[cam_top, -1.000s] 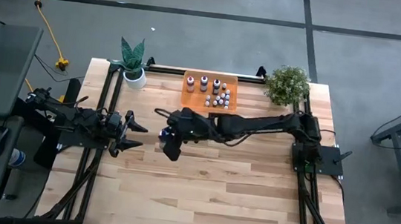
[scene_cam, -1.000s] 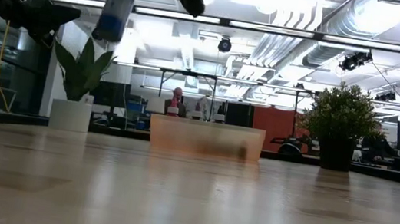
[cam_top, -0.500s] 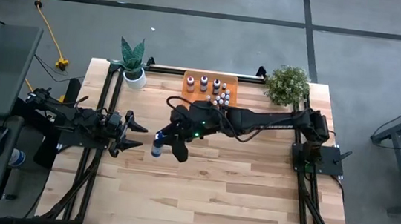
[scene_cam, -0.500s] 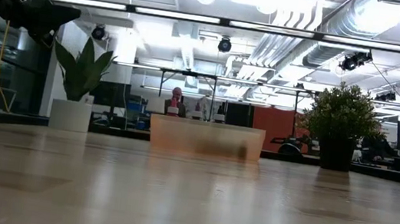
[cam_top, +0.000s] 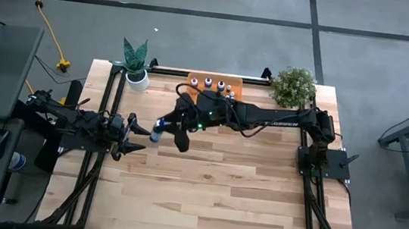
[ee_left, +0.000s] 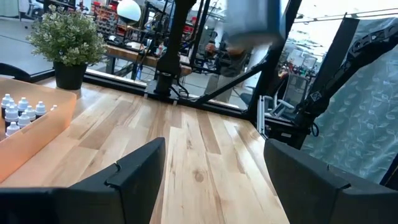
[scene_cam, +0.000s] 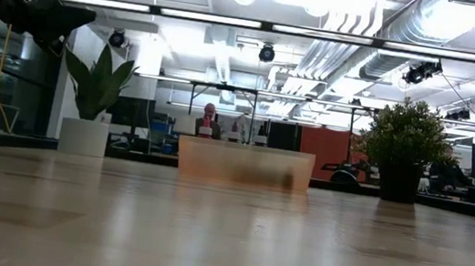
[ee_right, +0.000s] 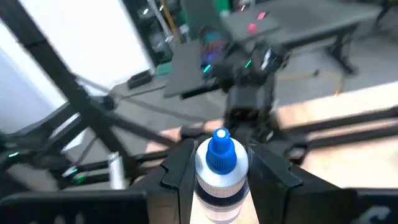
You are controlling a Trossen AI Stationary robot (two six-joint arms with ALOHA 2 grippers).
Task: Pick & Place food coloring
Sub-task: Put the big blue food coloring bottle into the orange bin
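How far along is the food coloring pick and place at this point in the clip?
Done: one blue-capped bottle is out of the orange tray. In hand: the right gripper holds it above the table, close to the left gripper, whose fingers stand open beside the left edge. Left: setting it down; several small bottles remain in the tray.

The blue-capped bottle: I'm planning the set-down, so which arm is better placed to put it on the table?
The right. Its end effector is shut on the blue-capped bottle, held above the wood near the left end effector, which waits open and empty at the table's left edge.
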